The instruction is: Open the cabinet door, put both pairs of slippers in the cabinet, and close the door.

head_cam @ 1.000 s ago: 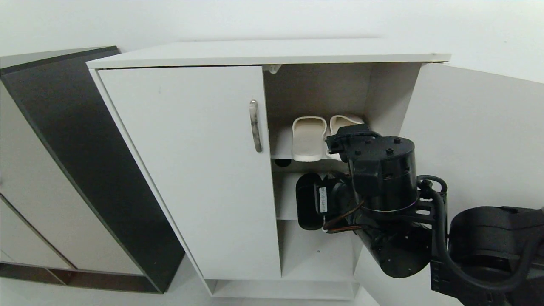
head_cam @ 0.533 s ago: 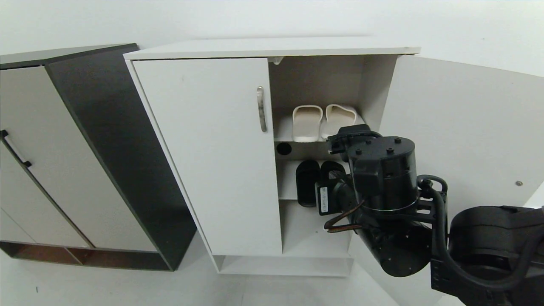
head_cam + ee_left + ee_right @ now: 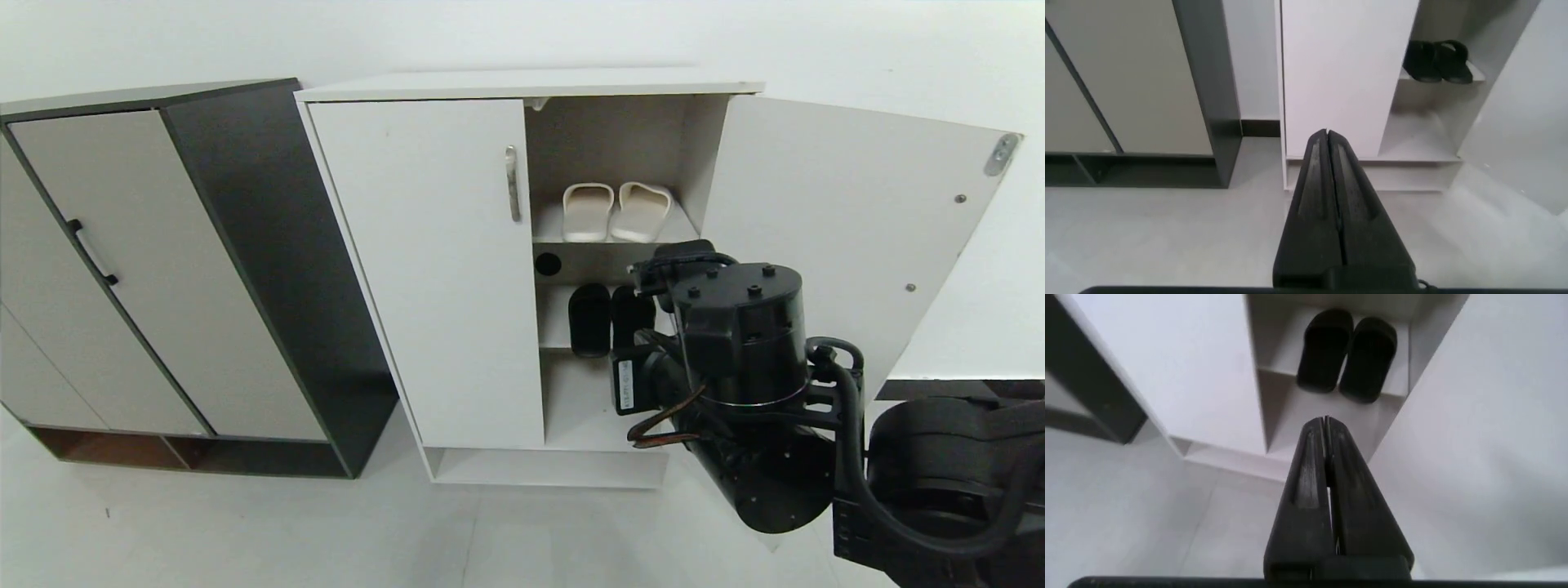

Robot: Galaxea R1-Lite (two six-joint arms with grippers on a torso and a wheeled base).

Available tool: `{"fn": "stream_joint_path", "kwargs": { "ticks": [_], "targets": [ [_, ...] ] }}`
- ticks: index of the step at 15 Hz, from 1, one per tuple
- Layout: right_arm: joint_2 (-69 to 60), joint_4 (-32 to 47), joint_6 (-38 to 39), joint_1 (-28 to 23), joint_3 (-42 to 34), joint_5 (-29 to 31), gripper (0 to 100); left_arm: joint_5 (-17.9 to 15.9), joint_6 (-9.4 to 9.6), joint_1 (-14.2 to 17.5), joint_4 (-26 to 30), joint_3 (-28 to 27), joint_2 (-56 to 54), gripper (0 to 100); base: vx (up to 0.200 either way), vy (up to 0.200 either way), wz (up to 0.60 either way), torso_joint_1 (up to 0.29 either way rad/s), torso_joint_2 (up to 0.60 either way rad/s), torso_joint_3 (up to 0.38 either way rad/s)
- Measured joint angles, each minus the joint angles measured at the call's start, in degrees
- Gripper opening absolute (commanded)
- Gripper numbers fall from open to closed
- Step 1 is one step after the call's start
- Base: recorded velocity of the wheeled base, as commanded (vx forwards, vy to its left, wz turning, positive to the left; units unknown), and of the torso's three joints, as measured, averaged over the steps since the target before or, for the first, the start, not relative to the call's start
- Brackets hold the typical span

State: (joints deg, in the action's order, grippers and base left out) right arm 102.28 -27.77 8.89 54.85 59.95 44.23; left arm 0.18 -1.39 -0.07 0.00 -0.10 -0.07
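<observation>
The white cabinet (image 3: 531, 84) stands with its right door (image 3: 841, 237) swung wide open and its left door (image 3: 433, 261) closed. A white pair of slippers (image 3: 616, 212) sits on the upper shelf. A black pair of slippers (image 3: 611, 318) sits on the shelf below, toes inward. My right arm's wrist (image 3: 735, 343) hangs in front of the open side, a little back from the shelves. My right gripper (image 3: 1327, 425) is shut and empty, pointing below the black slippers (image 3: 1346, 349). My left gripper (image 3: 1327, 135) is shut and empty, low over the floor before the closed door (image 3: 1343, 73).
A dark grey cabinet (image 3: 163, 269) with a pale door and black handle stands a little apart from the white cabinet's left side. The closed door carries a metal handle (image 3: 512, 194). Bare grey floor (image 3: 326, 539) spreads in front of both cabinets. The open door (image 3: 1486, 416) juts out on the right.
The head camera has backed away: the cabinet looks smaller, and the open door's far edge and more floor have come into sight. My right arm keeps its place in the picture.
</observation>
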Motion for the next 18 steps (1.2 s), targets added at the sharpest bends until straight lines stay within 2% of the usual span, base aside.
{"fn": "stream_joint_path", "kwargs": {
  "ticks": [16,18],
  "targets": [
    [-0.02,0.05,-0.88,-0.09,-1.27,-0.02,0,0.39,0.0,-0.04,0.0,0.0,0.0,0,0.0,0.0,0.0,0.0,0.0,0.0],
    [0.06,0.13,-0.93,-0.13,-1.38,-0.05,0,0.39,0.0,0.0,0.02,0.0,0.0,0,0.0,0.0,0.0,0.002,-0.22,-0.261]
  ]
}}
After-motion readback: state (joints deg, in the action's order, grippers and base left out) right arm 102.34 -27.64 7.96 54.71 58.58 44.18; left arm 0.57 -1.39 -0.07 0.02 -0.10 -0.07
